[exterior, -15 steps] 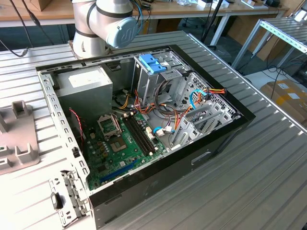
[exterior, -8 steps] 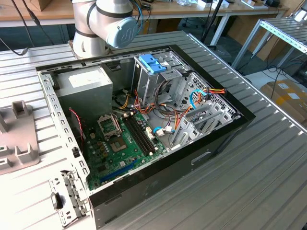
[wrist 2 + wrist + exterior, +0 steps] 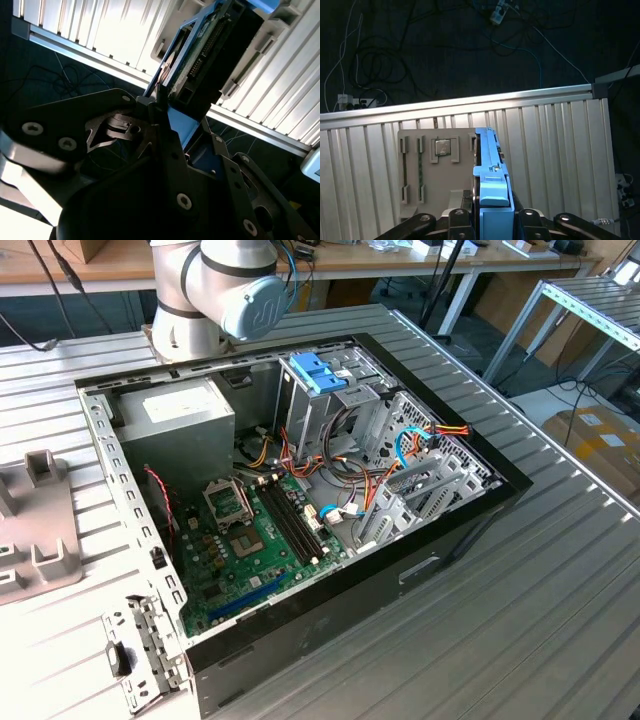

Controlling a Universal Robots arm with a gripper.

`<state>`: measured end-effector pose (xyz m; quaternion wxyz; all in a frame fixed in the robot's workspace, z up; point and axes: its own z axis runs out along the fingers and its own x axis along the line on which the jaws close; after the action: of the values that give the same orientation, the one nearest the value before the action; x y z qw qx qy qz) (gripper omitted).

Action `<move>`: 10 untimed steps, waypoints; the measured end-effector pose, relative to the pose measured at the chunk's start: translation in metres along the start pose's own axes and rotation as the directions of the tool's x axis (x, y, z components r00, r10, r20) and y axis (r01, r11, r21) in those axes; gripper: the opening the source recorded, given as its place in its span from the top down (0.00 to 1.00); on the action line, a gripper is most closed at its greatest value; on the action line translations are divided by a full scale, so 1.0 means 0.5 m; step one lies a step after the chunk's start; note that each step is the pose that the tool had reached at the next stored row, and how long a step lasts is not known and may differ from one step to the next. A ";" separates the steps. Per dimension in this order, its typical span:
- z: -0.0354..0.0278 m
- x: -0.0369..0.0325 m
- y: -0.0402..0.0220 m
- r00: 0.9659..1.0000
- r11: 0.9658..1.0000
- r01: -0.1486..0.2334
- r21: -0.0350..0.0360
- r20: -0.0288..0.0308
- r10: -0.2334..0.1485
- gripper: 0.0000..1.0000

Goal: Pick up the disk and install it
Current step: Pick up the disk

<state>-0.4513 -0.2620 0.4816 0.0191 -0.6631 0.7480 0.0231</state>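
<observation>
I count 1 PC case [image 3: 330, 610]. Inside case: 1 mobo [image 3: 250, 550], 1 grey PSU box [image 3: 180, 430], 1 light-blue clip [image 3: 318, 372]. Beside case: 1 grey tray [image 3: 35, 530], 1 arm [image 3: 225, 285]. Both wrist views: 1 disk [image 3: 220, 55].

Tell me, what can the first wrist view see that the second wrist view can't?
The first wrist view adds a flat grey plastic tray lying on the table, with a small square silver chip sitting in it. Beyond the table edge it has tangled cables on the dark floor.

The second wrist view adds the broad face and dark end of the flat rectangular blue-railed disk, with its row of connector pins.

Both wrist views share that disk, the black metal gripper shut on it, and the ribbed silver metal table behind.
</observation>
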 end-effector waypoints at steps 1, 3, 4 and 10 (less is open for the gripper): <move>-0.002 0.000 0.000 1.000 1.000 0.000 0.000 0.000 0.000 0.63; -0.008 0.000 0.000 1.000 1.000 0.000 0.000 0.000 0.000 0.63; -0.012 -0.001 0.000 1.000 1.000 0.000 0.000 0.000 0.000 0.63; -0.026 -0.002 0.000 1.000 1.000 0.000 0.000 0.001 0.000 0.63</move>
<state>-0.4513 -0.2620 0.4947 0.0193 -0.6631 0.7479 0.0234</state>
